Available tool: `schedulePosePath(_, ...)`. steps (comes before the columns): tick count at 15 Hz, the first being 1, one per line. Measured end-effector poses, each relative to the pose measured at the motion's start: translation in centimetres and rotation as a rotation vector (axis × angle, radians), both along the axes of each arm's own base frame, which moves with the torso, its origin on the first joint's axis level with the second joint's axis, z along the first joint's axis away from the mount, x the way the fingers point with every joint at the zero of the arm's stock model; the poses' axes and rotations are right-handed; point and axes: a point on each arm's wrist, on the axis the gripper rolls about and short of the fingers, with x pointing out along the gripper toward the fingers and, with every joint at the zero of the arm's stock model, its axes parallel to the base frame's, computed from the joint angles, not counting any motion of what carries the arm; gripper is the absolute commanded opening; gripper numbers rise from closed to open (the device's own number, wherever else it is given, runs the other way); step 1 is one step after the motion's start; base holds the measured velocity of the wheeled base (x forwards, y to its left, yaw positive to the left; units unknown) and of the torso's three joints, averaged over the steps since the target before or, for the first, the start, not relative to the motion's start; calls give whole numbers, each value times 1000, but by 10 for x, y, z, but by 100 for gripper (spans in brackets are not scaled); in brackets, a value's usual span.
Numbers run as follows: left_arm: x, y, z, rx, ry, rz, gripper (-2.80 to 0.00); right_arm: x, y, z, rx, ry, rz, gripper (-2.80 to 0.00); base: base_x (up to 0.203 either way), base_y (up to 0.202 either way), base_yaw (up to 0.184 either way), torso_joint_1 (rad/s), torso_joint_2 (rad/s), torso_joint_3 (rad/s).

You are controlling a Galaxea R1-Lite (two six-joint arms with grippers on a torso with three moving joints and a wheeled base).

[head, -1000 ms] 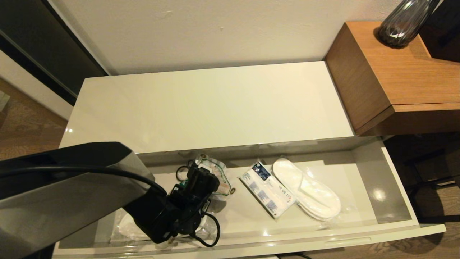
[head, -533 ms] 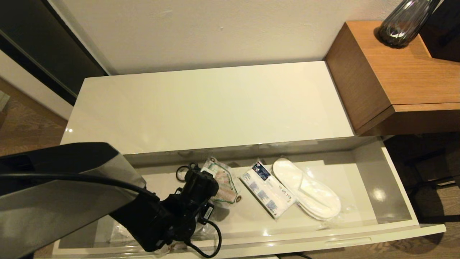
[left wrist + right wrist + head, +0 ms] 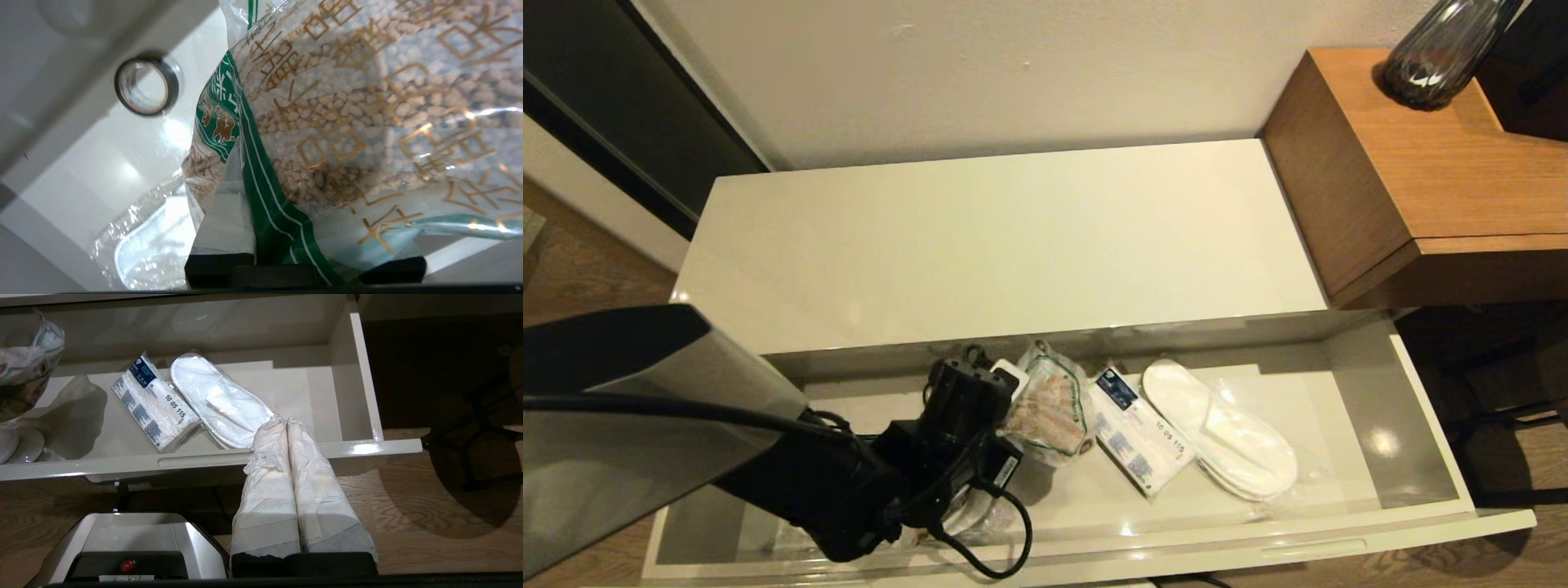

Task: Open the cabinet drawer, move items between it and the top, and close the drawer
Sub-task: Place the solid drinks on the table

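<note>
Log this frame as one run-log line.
drawer: open | left gripper: shut on snack bag, lifted in drawer | right gripper: shut, parked outside drawer front | packet, slippers: in drawer

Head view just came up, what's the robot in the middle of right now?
The cabinet drawer is pulled open. The left pincer is shut on the crinkly bag with the green band and holds it off the drawer floor. The white packet with the blue label and the wrapped slippers lie in the drawer beside it, and a small black ring sits near the back wall. The cabinet top has nothing on it yet. The right pincer is parked, shut, in front of the drawer.
</note>
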Motion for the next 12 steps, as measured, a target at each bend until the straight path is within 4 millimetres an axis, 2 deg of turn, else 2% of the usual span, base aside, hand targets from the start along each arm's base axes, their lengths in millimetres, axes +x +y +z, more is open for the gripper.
schedulePosePath(4, -2, -3, 21, -43, -41, -54, -280, 0, 0, 0, 0, 0, 0, -280, 0, 0, 0, 0, 0, 0)
schedulePosePath(12, 6, -11, 101, -162, -213, -76, -280, 0, 0, 0, 0, 0, -2, -280, 0, 0, 0, 0, 0, 0)
